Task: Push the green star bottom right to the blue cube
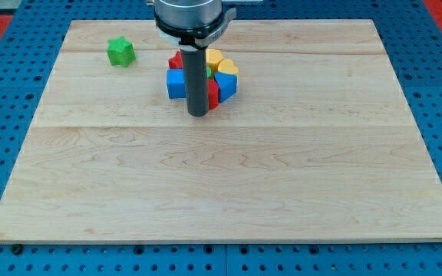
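Note:
The green star (120, 52) lies alone near the board's upper left. The blue cube (176, 84) sits at the left side of a tight cluster of blocks near the top middle. My tip (197, 113) rests on the board just below that cluster, right of and below the blue cube. The rod rises in front of the cluster and hides its middle. The green star is well to the left of my tip and above it.
The cluster also holds a red block (212, 93), a blue block (226, 87), yellow blocks (225, 70) (214, 57), a red piece (175, 60) and a sliver of green behind the rod. The wooden board (221, 176) lies on a blue pegboard.

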`<state>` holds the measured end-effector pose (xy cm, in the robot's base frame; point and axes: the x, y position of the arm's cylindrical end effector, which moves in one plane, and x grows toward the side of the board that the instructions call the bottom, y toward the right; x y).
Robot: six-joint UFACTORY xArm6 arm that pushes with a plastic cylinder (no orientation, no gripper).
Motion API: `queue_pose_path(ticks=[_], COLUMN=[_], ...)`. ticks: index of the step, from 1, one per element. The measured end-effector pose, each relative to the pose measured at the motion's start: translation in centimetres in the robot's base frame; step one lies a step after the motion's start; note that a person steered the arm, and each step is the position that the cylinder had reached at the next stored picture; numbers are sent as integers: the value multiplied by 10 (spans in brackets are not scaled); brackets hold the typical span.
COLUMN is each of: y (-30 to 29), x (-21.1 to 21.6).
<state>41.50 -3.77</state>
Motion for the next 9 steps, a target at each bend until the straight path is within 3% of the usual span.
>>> queue_pose_path(ticks=[3, 5, 6, 7, 8, 9], y=[12, -128, -223, -267, -267, -256], x=[2, 34, 9, -38, -66, -133])
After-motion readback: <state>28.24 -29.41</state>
